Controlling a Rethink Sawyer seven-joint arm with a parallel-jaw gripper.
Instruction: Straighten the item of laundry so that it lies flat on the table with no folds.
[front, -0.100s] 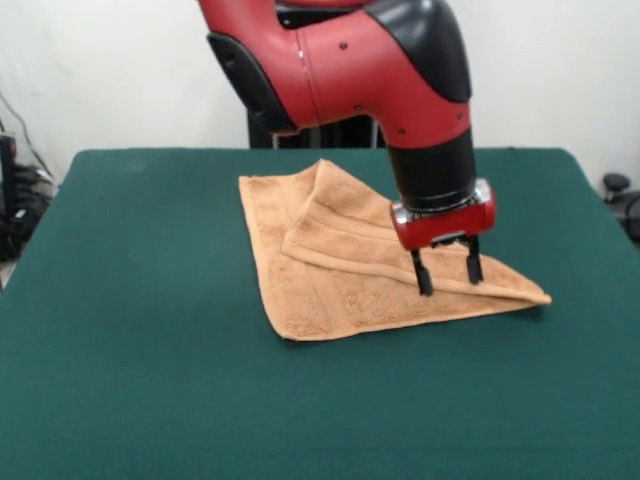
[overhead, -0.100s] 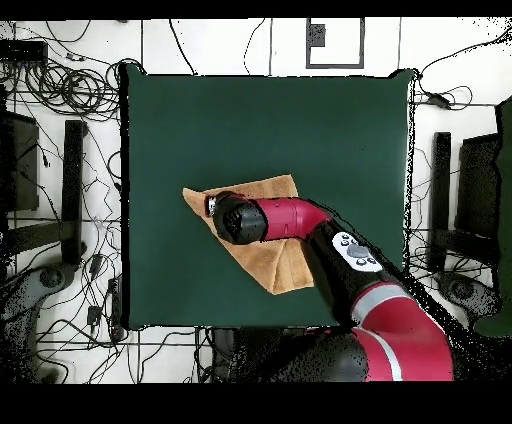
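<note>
While the gripper (front, -0.100s: 447, 273) stands with jaws spread apart, grasping nothing, both fingertips (front, -0.100s: 423, 283) hover just above the folded towel (front, -0.100s: 330, 270) directly beneath them. The towel lies mid-table (front, -0.100s: 130, 350). In the overhead view, the arm (overhead, -0.100s: 300, 222) hides the jaws and part of the towel.

Wall (front, -0.100s: 560, 70): plain white, unmarked, behind the work area. Floor (overhead, -0.100s: 230, 45): pale, with dark seam lines. Cables (overhead, -0.100s: 60, 85): many black leads, tangled and looped on the floor along both sides. Dark stands (overhead, -0.100s: 72, 190): upright black equipment on both flanks. Light: even, soft, without hard shadows.
</note>
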